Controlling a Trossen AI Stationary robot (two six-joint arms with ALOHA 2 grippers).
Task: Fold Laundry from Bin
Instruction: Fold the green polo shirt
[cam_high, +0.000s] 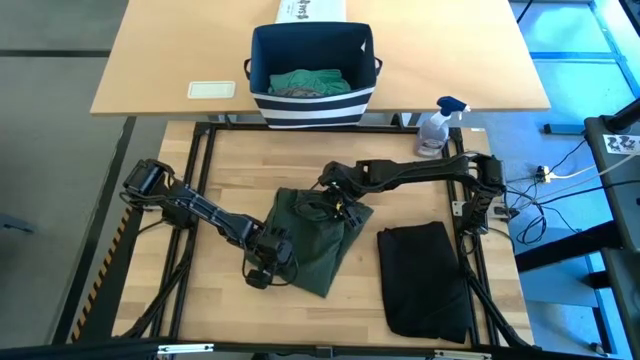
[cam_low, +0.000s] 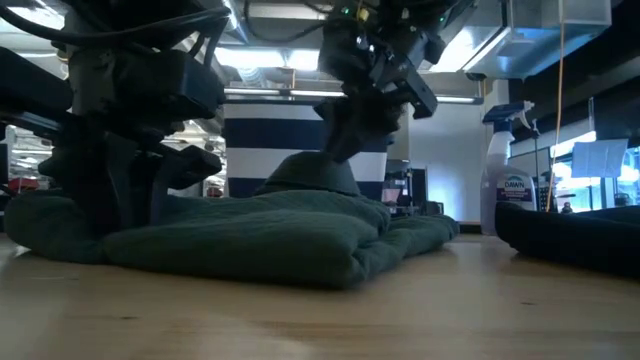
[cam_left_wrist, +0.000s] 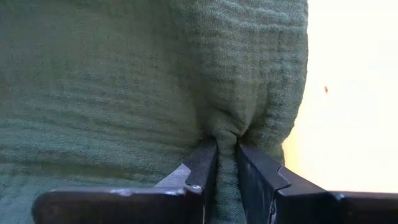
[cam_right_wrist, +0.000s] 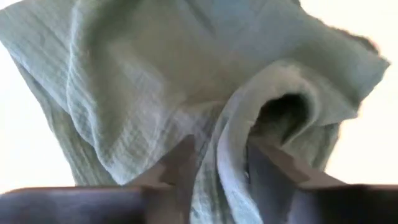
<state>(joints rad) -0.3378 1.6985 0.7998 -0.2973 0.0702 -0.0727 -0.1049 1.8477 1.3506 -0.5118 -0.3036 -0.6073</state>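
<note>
A dark green garment lies partly folded on the wooden table, flat on its underside. My left gripper is at its left near edge, shut on the cloth. My right gripper stands over the garment's far right part, closing on a ridge of it. The bin stands at the far edge with teal-green laundry inside. A folded black garment lies at the right. My left gripper pinches a small gathered fold at the garment's left near edge between its two fingers, coming steeply from above. The cloth puckers at the fingertips; the rest lies on the table. My right gripper is closing on a raised ridge of the garment between its two fingers, slanting down from the far right. The cloth rises in a hump under the fingers while the rest stays on the table.
A spray bottle stands at the table's far right corner. A white printed box sits behind the bin, and a white flat object lies on the far table. Bare wood shows at the near left.
</note>
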